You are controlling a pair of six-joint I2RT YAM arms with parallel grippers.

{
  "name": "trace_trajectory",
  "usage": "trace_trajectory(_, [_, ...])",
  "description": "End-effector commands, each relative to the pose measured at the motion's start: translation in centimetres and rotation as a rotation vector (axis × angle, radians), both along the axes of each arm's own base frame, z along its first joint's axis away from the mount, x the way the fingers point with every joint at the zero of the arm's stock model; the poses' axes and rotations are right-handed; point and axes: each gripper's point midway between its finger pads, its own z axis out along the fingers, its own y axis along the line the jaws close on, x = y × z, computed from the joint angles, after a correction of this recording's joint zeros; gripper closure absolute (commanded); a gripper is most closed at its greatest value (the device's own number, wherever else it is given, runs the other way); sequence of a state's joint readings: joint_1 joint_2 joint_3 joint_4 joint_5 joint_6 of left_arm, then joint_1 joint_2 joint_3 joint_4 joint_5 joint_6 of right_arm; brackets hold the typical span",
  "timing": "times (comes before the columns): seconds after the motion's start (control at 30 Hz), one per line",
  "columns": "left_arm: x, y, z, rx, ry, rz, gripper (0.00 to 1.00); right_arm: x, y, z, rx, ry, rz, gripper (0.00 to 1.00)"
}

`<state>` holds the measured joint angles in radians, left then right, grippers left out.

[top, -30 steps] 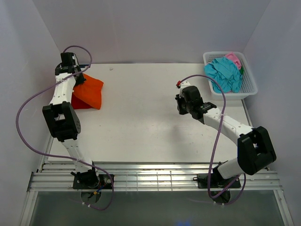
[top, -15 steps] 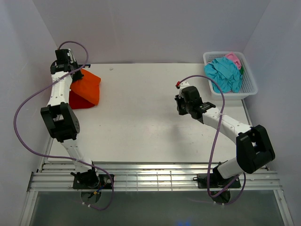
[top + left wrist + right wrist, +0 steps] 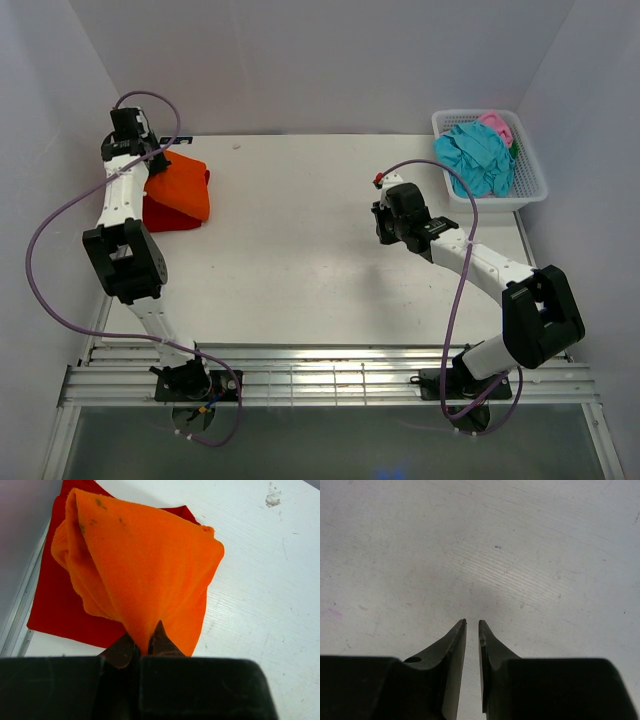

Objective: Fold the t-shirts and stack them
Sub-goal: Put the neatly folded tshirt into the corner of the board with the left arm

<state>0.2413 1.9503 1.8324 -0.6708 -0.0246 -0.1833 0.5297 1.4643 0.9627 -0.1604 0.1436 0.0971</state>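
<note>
A bright orange t-shirt (image 3: 181,186), folded, lies over a folded deep red t-shirt (image 3: 166,217) at the table's far left. My left gripper (image 3: 148,163) is shut on the orange shirt's edge. In the left wrist view the orange cloth (image 3: 145,570) is pinched between the jaws of the left gripper (image 3: 145,642), with the red shirt (image 3: 52,605) under it. My right gripper (image 3: 386,231) hovers over bare table right of centre. Its jaws (image 3: 472,623) stand a narrow gap apart with nothing between them. Teal t-shirts (image 3: 478,156) and a pink one (image 3: 497,124) sit crumpled in the basket.
The white lattice basket (image 3: 530,190) stands at the back right corner. The red shirt lies close to the table's left edge (image 3: 22,615) and the side wall. A purple cable loops off each arm.
My left gripper has pulled back and to the left with the orange shirt, drawing it further over the red one. The right arm has stayed where it was.
</note>
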Motion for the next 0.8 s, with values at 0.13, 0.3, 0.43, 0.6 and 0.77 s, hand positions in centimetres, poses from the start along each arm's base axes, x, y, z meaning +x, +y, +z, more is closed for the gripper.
trace_trajectory(0.13, [0.0,1.6,3.2,0.039,-0.086,0.05,1.0,0.2,0.2,0.2,0.015,-0.015,0.011,0.78])
trace_trajectory(0.3, [0.5,2.1,0.4,0.04,-0.041,0.068,1.0,0.1,0.2,0.1,0.012,-0.011,0.013,0.78])
trace_trajectory(0.43, [0.6,2.5,-2.4,0.044,0.013,0.084,1.0,0.1,0.1,-0.1,0.007,-0.005,0.013,0.78])
trace_trajectory(0.6, [0.1,3.7,-5.7,0.072,0.081,0.137,1.0,0.0,0.2,-0.1,0.006,-0.002,0.014,0.78])
trace_trajectory(0.77, [-0.3,5.0,-6.6,0.113,0.097,0.203,1.0,0.0,0.2,-0.2,0.004,0.002,0.018,0.78])
